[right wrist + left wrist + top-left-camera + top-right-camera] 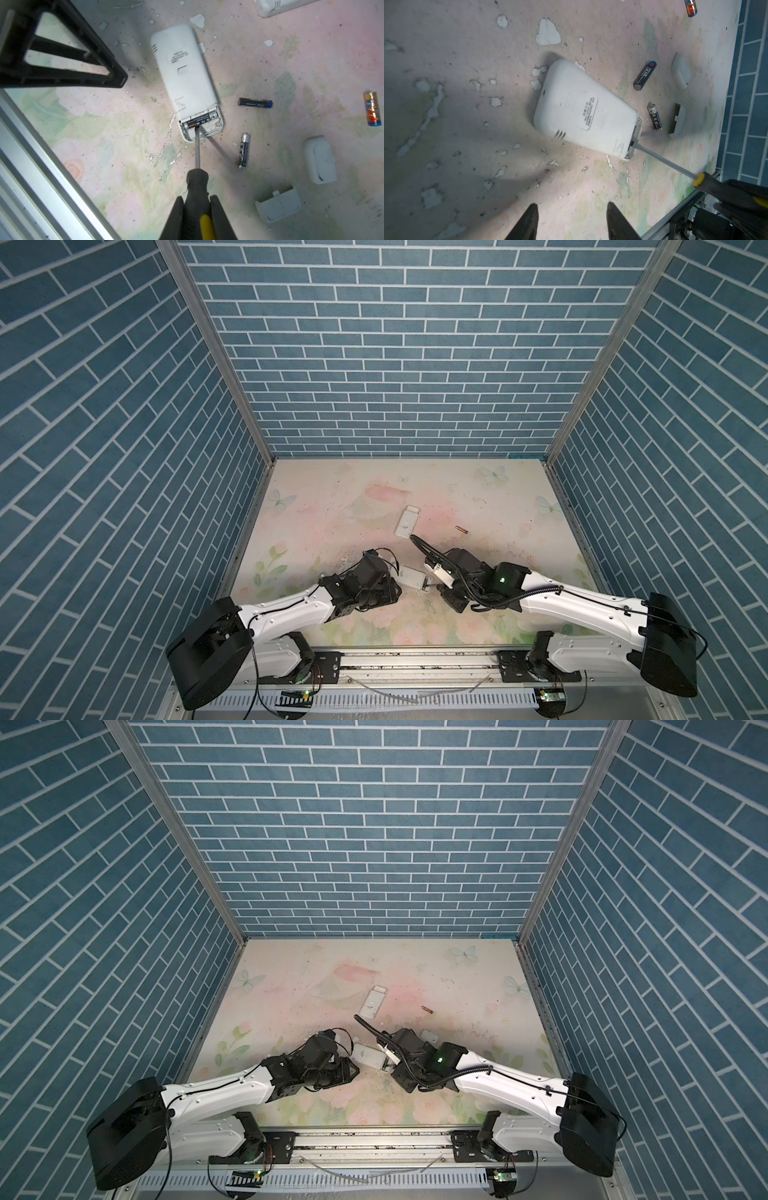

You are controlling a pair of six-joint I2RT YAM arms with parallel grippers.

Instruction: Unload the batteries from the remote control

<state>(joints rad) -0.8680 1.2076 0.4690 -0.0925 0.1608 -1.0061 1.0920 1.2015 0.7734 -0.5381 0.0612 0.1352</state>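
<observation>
Inside, battery [202, 120] crosswise to remote [182, 68].

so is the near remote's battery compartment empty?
No, one black battery lies in the open compartment of the near remote, screwdriver tip against it.

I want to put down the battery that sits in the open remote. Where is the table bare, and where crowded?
Bare: the table between the far remote and the back wall, and the strip from that remote to the left wall. Crowded: beside the near remote, where the screwdriver works and loose batteries and covers lie.
</observation>
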